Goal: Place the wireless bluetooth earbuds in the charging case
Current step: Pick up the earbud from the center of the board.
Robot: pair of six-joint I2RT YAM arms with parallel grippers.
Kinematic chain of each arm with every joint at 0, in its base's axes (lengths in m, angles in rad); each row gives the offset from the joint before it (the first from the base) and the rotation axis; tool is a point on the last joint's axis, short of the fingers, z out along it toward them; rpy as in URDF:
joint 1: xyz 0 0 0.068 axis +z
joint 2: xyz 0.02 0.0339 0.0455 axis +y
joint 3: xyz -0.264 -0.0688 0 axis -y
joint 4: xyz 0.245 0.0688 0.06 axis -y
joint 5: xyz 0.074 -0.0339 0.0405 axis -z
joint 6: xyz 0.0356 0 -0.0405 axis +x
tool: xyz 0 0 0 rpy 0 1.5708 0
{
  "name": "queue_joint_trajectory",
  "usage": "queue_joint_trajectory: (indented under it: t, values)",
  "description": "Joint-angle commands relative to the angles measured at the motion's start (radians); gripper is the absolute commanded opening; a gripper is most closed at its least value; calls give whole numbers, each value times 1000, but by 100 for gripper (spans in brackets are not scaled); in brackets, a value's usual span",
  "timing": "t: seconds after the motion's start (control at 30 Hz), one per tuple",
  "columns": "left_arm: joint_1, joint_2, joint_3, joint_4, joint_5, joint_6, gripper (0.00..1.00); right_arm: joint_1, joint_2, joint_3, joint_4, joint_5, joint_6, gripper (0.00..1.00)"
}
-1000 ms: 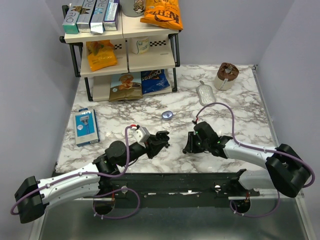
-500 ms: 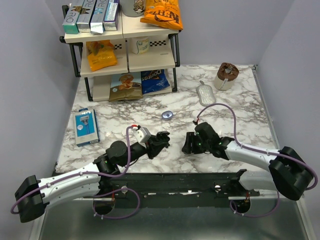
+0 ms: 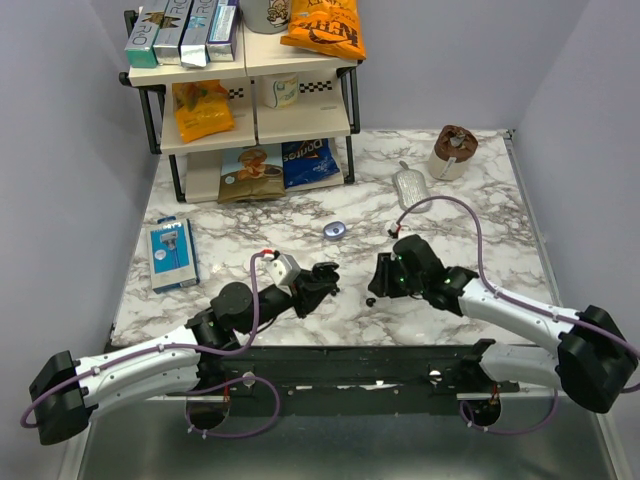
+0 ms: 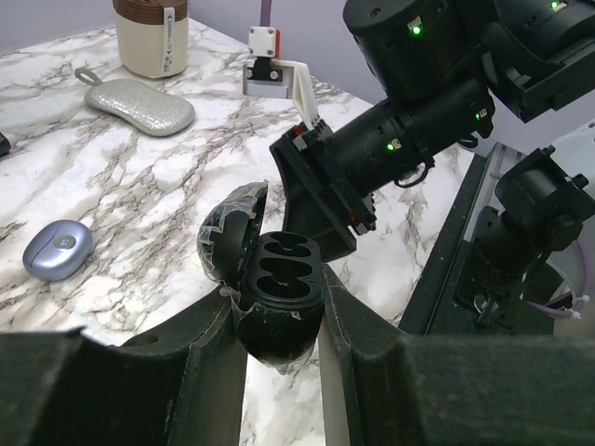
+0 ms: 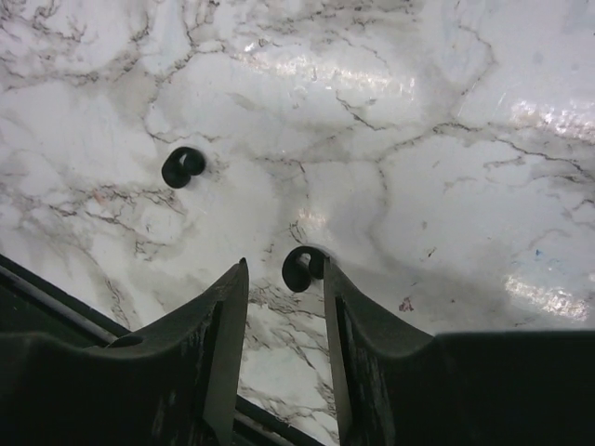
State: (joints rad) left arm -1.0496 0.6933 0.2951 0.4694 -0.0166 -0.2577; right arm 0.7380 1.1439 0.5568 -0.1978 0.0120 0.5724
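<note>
Left wrist view: the left fingers [image 4: 209, 362] are clenched on the black charging case [image 4: 284, 279], pressing its rounded base from both sides, with the lid [image 4: 228, 237] hinged open and tilted to the left of that picture and the recesses facing up. Just beyond the case hangs the front of the right arm. Seen from the right wrist, the right fingers [image 5: 218, 344] stand released and parted over the marble counter [image 5: 446, 186]; one glossy black earbud [image 5: 302, 268] lies on the counter below their tips, touching neither finger. The second earbud [image 5: 183, 166] lies apart from it, farther out and to the left on bare marble. Farther back, from above, a small lilac oval [image 3: 334, 230] sits mid-counter, a blue packet [image 3: 172, 252] near the left edge, then a grey pouch [image 3: 411, 188] and a brown-and-cream cup [image 3: 453, 152], and a shelf rack [image 3: 245, 90] of snack bags and boxes at the back left
</note>
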Motion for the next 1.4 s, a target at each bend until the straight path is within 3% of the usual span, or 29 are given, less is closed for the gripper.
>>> queue_joint_trajectory:
  t: [0.0,0.17,0.33,0.53,0.73,0.87,1.1,1.37]
  values:
    - [-10,-6,-11,14,-29,-8,0,-8,66,74,-100,89,-36,44]
    - [-15,-15,-14,14,-31,-9,0,-43,86,23,-46,5,-11,35]
    - [-18,-31,-20,8,-48,-8,0,-34,-38,-57,92,-83,-60,48]
    - [-21,-41,-33,6,-80,-14,0,-28,92,60,74,-167,-111,52]
    - [-24,-67,-51,0,-114,-25,0,-26,209,150,75,-181,-141,50]
    - [-24,-75,-50,-9,-126,-25,0,-28,238,189,-24,-75,-103,50]
    - [-29,-86,-57,-12,-129,-26,0,-32,182,56,-3,-43,33,54]
    - [-32,-86,-59,-5,-123,-29,0,-32,206,8,34,-92,75,53]
